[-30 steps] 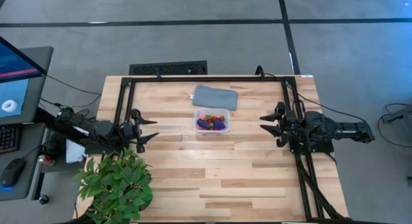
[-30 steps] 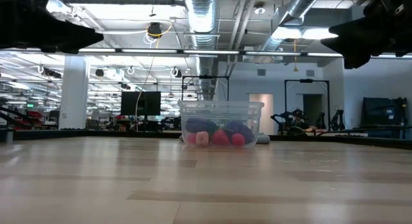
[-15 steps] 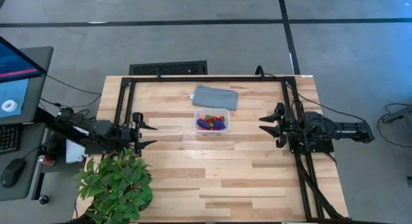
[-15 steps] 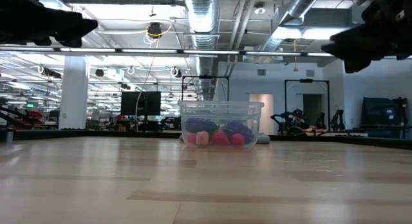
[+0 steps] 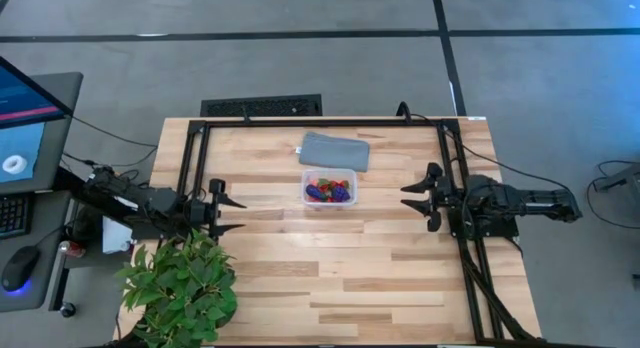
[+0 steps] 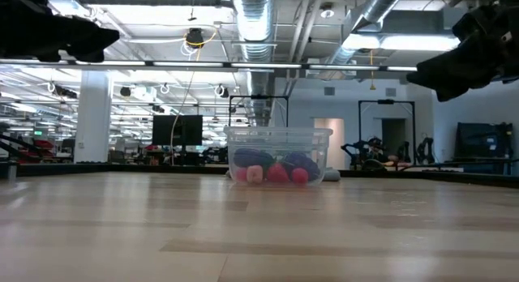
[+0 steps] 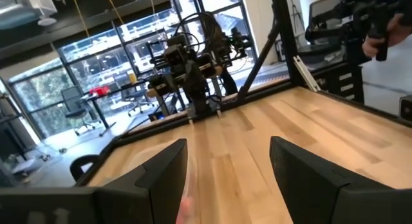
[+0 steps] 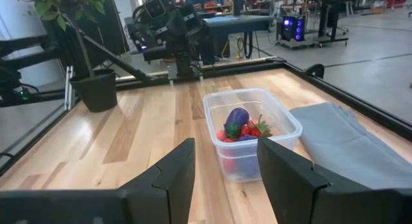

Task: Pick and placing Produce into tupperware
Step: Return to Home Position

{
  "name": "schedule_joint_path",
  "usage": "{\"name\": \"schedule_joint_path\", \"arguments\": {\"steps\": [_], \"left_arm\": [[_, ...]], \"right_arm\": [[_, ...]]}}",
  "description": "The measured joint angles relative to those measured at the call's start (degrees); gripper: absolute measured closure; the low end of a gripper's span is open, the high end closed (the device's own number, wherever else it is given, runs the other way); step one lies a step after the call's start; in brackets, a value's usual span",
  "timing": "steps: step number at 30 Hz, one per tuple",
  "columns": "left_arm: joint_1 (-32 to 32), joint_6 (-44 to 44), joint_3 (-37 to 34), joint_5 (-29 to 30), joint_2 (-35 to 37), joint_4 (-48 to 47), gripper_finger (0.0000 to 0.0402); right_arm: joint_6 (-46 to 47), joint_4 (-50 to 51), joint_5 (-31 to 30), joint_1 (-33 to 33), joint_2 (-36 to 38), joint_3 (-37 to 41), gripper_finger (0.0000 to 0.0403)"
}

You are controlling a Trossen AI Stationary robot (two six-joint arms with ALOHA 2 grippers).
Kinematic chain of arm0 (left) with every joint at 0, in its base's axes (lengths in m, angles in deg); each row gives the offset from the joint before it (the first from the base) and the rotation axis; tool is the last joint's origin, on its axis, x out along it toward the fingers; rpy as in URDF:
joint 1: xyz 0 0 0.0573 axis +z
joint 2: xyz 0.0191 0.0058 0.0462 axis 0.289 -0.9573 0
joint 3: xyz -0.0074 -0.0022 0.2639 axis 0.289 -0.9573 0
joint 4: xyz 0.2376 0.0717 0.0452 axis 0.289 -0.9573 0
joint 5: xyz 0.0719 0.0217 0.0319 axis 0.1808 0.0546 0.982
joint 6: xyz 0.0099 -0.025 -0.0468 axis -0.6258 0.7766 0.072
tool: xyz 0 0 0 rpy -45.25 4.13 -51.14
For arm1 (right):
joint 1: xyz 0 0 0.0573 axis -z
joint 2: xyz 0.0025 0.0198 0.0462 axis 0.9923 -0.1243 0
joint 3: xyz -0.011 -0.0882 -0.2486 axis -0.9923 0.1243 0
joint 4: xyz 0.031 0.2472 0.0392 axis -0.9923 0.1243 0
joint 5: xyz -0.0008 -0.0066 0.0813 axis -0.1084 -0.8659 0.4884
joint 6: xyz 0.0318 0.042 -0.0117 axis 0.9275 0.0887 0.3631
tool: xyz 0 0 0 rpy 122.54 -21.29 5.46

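Produce (image 5: 328, 191) fills the bottom of the tupperware (image 5: 329, 187), a small clear plastic box with rounded corners and thin, glossy walls. The pieces are tiny toys: red strawberries with green tops, pink bits, and a smooth dark purple piece lying on top. The box stands upright on the desk (image 5: 330, 278), between the two sets of jaws, ahead of each and well apart from both.

The desk top is pale wooden planks with visible grain, bordered by a black metal frame (image 5: 190, 158). A flat grey-blue pad (image 5: 335, 151) with a soft fabric look lies near the box without touching it, ahead of the right jaws and off to one side. A leafy green plant (image 5: 185, 288) stands close beside the left jaws.

Around the desk is a grey floor crossed by dark lines, and a monitor (image 5: 22, 118) stands beyond the left arm. The low view looks across the wood into a large workshop hall with silver ducts, pipes and strip lights overhead.

The left arm (image 5: 140, 201) stretches level from its side of the desk, jaws pointing towards the box, spread wide with nothing between them. The right arm (image 5: 500, 201) faces it from the opposite side, its jaws also wide and empty. Both are held above the desk, showing as dark shapes in the low view's upper corners.
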Motion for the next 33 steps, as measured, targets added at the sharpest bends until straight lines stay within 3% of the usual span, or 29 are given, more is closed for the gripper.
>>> {"name": "schedule_joint_path", "arguments": {"steps": [7,33], "left_arm": [[0.0,5.35,0.0,0.0,0.0,-0.02,0.0189],[-0.01,5.54,0.0,1.71,0.0,0.29,0.0189]], "right_arm": [[0.0,0.08,0.02,0.0,0.0,0.0,0.0212],[0.02,0.18,0.0,0.0,0.0,0.0,0.0212]]}}
